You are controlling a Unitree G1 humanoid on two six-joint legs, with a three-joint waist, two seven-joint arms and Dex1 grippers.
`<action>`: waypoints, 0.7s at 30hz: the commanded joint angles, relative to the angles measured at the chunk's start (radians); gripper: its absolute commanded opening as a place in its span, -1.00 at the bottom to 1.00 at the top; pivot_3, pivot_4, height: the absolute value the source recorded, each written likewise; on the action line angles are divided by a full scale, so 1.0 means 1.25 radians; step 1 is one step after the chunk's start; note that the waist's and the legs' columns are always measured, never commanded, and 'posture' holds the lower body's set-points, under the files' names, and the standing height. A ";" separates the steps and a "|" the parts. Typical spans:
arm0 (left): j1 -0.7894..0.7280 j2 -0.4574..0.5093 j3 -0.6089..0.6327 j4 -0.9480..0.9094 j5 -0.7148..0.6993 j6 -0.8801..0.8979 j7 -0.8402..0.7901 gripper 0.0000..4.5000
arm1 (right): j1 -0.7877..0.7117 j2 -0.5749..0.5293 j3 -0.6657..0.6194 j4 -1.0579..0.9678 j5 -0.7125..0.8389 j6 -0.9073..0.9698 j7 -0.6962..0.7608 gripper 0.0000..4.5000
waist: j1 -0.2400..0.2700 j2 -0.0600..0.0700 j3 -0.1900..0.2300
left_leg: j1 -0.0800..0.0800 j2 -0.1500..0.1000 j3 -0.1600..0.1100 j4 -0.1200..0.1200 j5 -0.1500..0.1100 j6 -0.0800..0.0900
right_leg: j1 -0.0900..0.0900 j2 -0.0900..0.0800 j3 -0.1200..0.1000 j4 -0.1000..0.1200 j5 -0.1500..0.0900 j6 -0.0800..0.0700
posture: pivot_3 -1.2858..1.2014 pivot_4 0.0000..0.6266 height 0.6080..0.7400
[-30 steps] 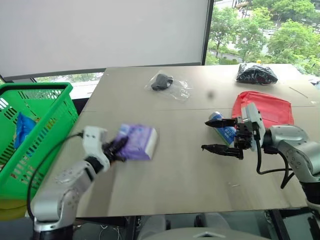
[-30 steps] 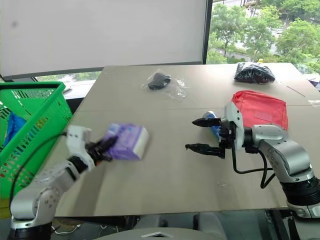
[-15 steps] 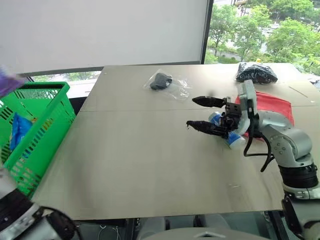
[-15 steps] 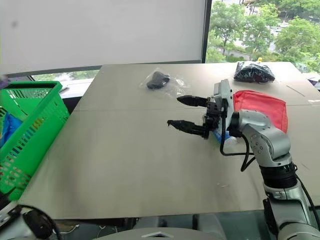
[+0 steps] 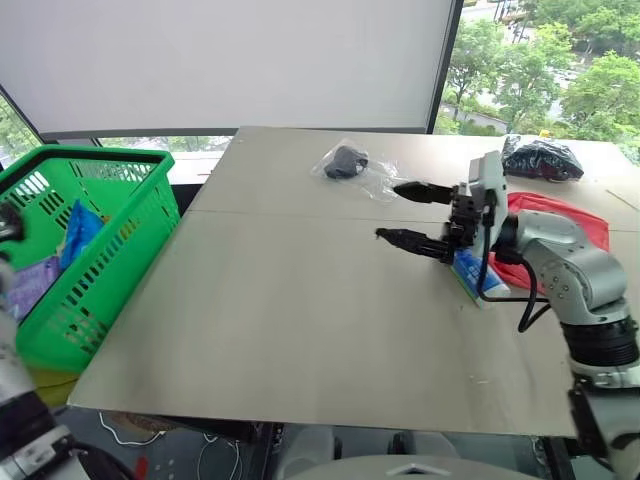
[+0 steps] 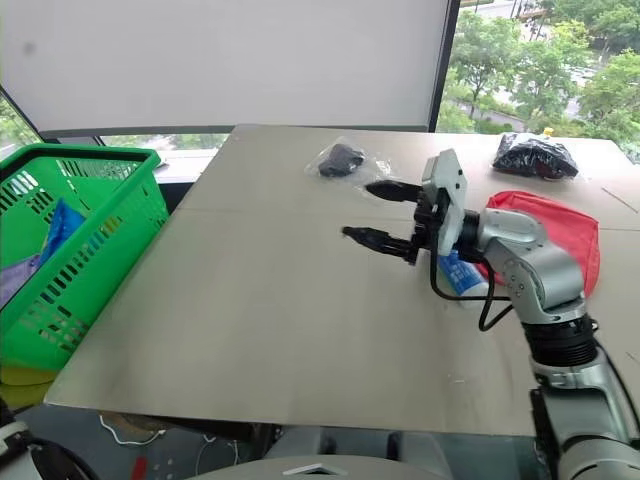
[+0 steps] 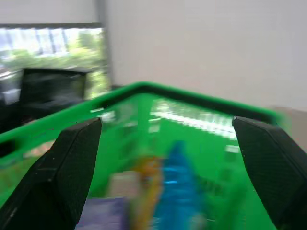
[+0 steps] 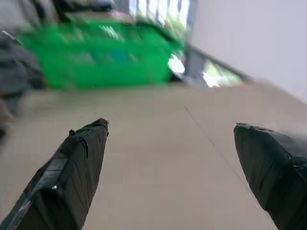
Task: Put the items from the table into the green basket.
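The green basket [image 5: 92,154] stands off the table's [image 5: 280,310] left edge. A purple tissue pack [image 5: 28,286] lies inside it. My left gripper [image 7: 167,122] hangs open over the basket with nothing between its fingers. My right gripper [image 5: 388,210] is open and empty above the table, between the clear bag with a black object [image 5: 350,163] and the blue-and-white tube [image 5: 472,276]. The tube lies under its wrist. A flat red pouch [image 5: 562,214] sits right of the tube, and a black crinkly bag [image 5: 545,160] is at the far right corner.
A blue packet [image 5: 80,226] leans inside the basket next to the tissue pack. A seam [image 5: 300,217] crosses the tabletop. Behind the table are a white wall and a window [image 5: 540,70].
My left gripper carried the purple tissue pack left off the table and over the basket, then opened; the pack now lies in the basket. My right gripper moved from the tube toward the clear bag.
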 commanded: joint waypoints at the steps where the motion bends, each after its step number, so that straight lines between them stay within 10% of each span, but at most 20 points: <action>1: 0.056 0.017 -0.059 -0.161 -0.086 0.002 -0.149 0.99 | 0.017 -0.051 0.020 0.052 -0.118 -0.037 -0.039 1.00 | -0.006 0.001 0.000 | -0.001 0.000 0.001 0.000 0.000 0.000 | -0.001 0.000 0.000 0.000 0.000 0.000 | 0.11 -1.00 1.00; 19: 0.231 0.160 -0.213 -0.440 -0.306 0.195 -0.412 0.99 | 0.140 -0.021 -0.013 -0.050 -0.184 0.348 -0.261 1.00 | -0.029 0.013 0.003 | 0.004 0.002 0.003 0.001 -0.001 0.003 | 0.003 0.004 0.000 0.002 -0.001 -0.001 | 0.07 -1.00 1.00; 21: 0.228 0.160 -0.218 -0.443 -0.306 0.197 -0.412 1.00 | 0.128 -0.020 -0.016 -0.048 -0.182 0.355 -0.265 0.61 | -0.029 0.014 0.004 | 0.006 0.002 0.003 0.001 -0.001 0.003 | 0.005 0.004 0.000 0.001 -0.001 -0.001 | 0.07 -1.00 1.00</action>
